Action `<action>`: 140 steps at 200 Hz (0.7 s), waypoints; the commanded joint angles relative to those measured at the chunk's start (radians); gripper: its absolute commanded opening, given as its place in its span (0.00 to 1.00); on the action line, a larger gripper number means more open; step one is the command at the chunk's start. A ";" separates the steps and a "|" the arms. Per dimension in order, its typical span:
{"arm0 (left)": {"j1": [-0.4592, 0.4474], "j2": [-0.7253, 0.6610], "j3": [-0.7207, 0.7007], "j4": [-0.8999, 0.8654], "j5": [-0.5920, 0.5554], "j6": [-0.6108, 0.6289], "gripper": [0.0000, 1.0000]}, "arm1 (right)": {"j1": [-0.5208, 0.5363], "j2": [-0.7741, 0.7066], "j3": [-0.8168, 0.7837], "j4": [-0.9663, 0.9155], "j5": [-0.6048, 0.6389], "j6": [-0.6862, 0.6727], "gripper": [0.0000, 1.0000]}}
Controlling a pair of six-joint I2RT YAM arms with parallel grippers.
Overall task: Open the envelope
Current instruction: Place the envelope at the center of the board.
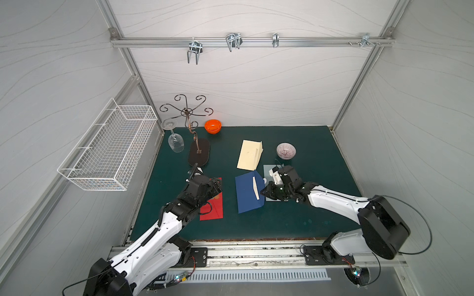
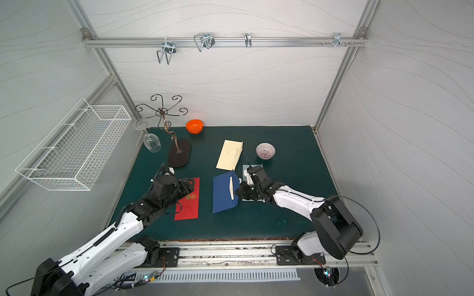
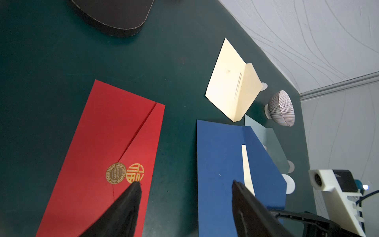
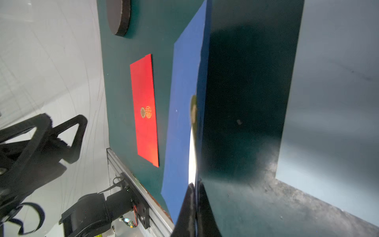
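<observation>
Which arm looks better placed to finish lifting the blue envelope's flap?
Right: the right gripper is shut on the raised flap of the blue envelope. The left gripper is open, holding nothing, nearer the red envelope.

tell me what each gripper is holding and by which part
The right gripper pinches the dark blue paper envelope by the edge of its lifted flap; the left gripper is open and holds nothing.

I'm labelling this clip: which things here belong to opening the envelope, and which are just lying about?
In the job: dark blue paper envelope; right claw, shut on its flap.
Lying about: red paper envelope; cream paper envelope; round orange bowl; striped ceramic bowl; clear wine glass.
</observation>
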 commanded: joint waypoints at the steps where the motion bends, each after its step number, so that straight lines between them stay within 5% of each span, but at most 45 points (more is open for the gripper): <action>1: 0.004 -0.026 -0.005 0.008 -0.023 -0.019 0.73 | 0.034 0.044 -0.028 0.085 0.049 0.073 0.05; 65: 0.004 -0.061 -0.032 0.005 -0.023 -0.035 0.73 | 0.053 0.187 -0.023 0.131 0.084 0.086 0.09; 140: 0.003 -0.054 -0.041 0.023 -0.019 -0.037 0.73 | 0.050 0.194 -0.012 0.101 0.151 0.062 0.12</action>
